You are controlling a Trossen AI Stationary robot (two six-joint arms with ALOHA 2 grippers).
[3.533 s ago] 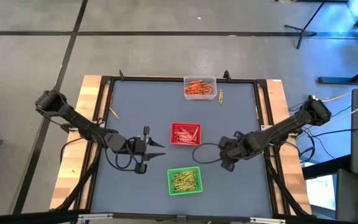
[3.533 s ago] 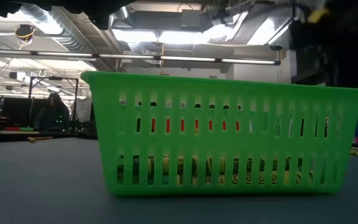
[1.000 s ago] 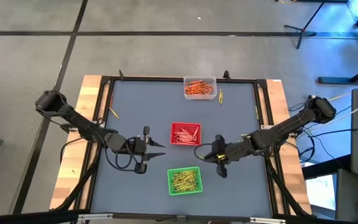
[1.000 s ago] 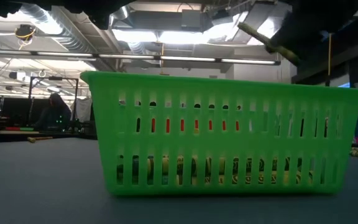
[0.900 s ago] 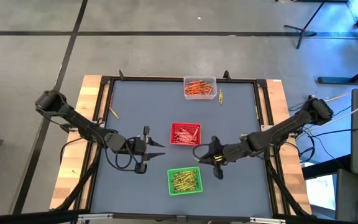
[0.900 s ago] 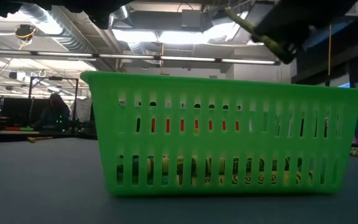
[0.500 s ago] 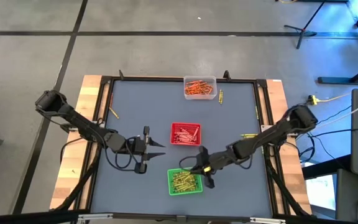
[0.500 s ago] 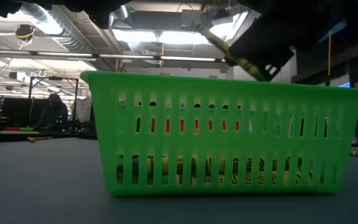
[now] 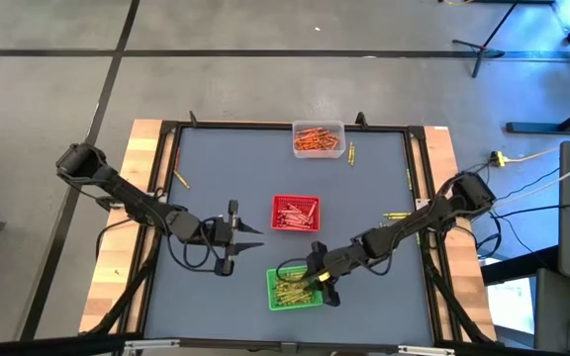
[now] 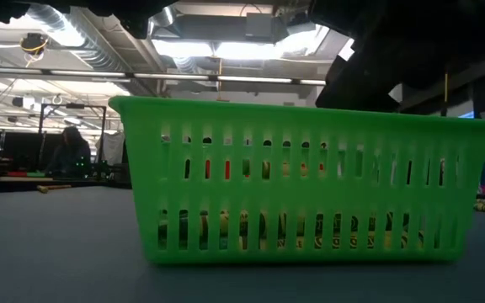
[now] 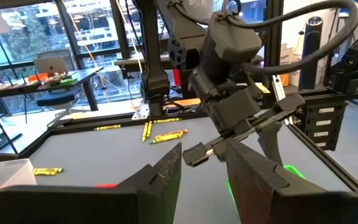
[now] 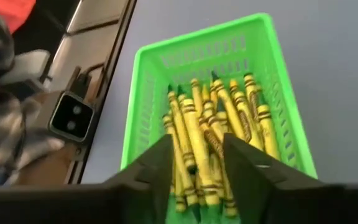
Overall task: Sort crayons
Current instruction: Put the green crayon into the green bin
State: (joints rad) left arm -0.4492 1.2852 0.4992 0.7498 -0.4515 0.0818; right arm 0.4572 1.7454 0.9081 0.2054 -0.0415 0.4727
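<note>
Crayons (image 12: 219,134) fill the green tray (image 9: 294,288) as the right end effector (image 9: 318,280), which carried one over moments ago, hovers above with fingers parted and empty; the left end effector (image 9: 250,238) idles narrow over the counter (image 9: 364,198).

Yellow-green crayons (image 12: 211,143) in green tray (image 12: 197,50); red tray (image 9: 295,213); orange crayons (image 9: 317,138)

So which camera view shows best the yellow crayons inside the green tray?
The right wrist view: it looks down into the green tray, so the yellow crayons show one by one. The high view gives only a small yellow patch beside the right end effector. The low view shows slivers through the slots. The left wrist view shows just a green edge.
</note>
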